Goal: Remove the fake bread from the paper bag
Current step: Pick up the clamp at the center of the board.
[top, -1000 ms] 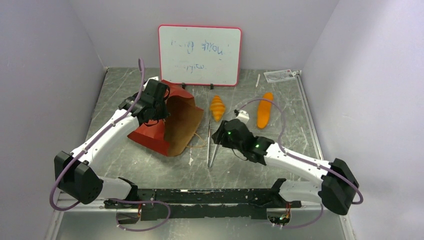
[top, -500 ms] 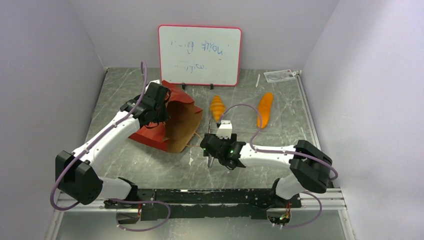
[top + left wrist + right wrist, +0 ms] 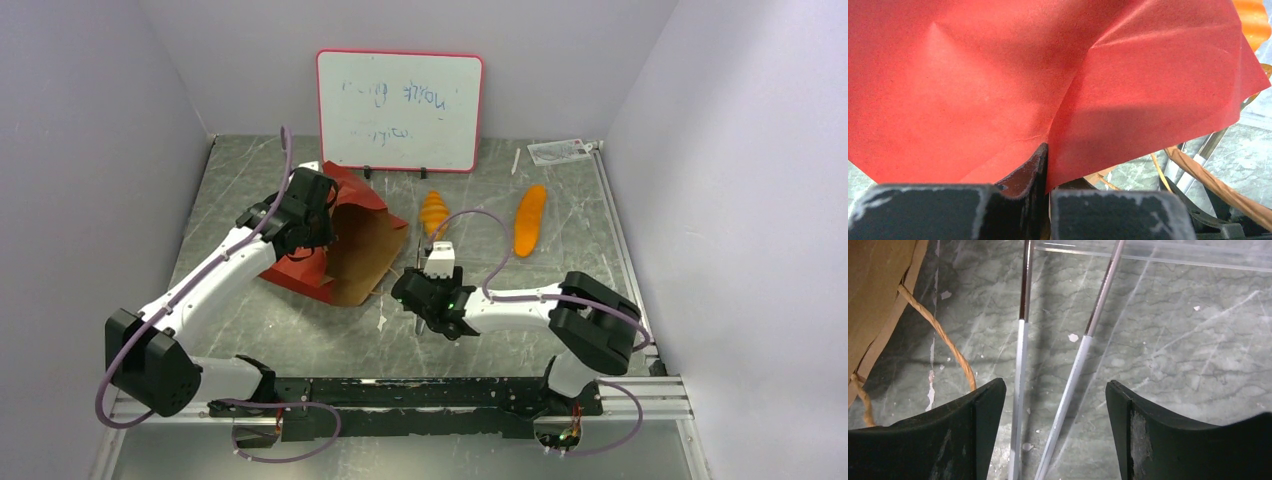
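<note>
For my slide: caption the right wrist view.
Open right gripper poised over thin metal tongs beside brown paper bag.

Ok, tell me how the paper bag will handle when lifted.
Probably floppy: the paper bag is creased and buckled where the left gripper pinches its red wall. Likely light, being thin paper. It lies on its side, so its open mouth may sag.

Red-framed whiteboard (image 3: 399, 110) upright at the back of the marble table (image 3: 580, 240), metal tongs (image 3: 1020, 355) flat mid-table.
</note>
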Motion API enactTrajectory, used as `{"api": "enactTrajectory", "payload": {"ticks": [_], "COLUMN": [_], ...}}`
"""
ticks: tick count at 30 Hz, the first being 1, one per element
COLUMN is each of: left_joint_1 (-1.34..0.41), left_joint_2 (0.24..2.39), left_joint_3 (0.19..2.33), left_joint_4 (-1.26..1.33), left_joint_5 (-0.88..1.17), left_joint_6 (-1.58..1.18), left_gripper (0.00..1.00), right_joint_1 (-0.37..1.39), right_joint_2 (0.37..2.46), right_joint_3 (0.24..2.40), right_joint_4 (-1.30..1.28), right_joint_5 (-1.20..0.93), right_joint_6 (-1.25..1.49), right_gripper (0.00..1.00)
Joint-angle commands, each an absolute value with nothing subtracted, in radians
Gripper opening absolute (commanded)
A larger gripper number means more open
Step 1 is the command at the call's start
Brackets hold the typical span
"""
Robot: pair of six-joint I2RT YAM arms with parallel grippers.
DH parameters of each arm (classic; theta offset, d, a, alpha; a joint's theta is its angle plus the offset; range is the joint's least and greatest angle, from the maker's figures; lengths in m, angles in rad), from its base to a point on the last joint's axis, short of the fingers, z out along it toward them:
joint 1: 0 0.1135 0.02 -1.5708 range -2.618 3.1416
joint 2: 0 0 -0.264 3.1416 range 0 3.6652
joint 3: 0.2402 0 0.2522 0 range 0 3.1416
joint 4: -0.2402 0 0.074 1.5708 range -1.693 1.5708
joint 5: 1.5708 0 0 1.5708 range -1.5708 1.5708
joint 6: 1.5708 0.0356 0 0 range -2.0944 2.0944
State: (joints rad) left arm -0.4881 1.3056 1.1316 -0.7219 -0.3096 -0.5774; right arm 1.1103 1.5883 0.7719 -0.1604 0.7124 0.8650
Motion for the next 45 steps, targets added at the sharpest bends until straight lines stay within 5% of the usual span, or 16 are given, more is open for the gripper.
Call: {"api": "enactTrajectory", "payload": {"ticks": [1,9,13,35,45], "left_joint_1": [-0.489,-0.488,-0.489,-0.489,-0.492], "left_joint_2": [1.278,1.268,1.266,1.224,1.195], "left_joint_3": [1.114,1.099,1.105,1.097,1.052], "left_joint_4": [-0.718,-0.71,-0.707,-0.657,-0.628], "left_joint_5": [-0.306,-0.308,-0.307,-0.281,-0.251], "left_joint_6": [-0.552,-0.541,-0.537,-0.589,-0.615], "left_gripper": [0.07,0.07,0.07,0.08,0.08], "right_joint_1": [1.122,1.151,1.17,1.164,1.041], "right_joint_2": [1.643,1.68,1.624,1.053,1.125], "right_joint_3": [0.776,0.733,0.712,0.693,0.728], "right_joint_4": [-0.067,-0.021,-0.053,-0.42,-0.324], "right_joint_5": [0.78,0.84,0.858,0.676,0.625], "right_joint_6": [0.826,0.854,0.878,0.94,0.801], "right_gripper": [0.74,0.49,0.44,0.43,0.43]}}
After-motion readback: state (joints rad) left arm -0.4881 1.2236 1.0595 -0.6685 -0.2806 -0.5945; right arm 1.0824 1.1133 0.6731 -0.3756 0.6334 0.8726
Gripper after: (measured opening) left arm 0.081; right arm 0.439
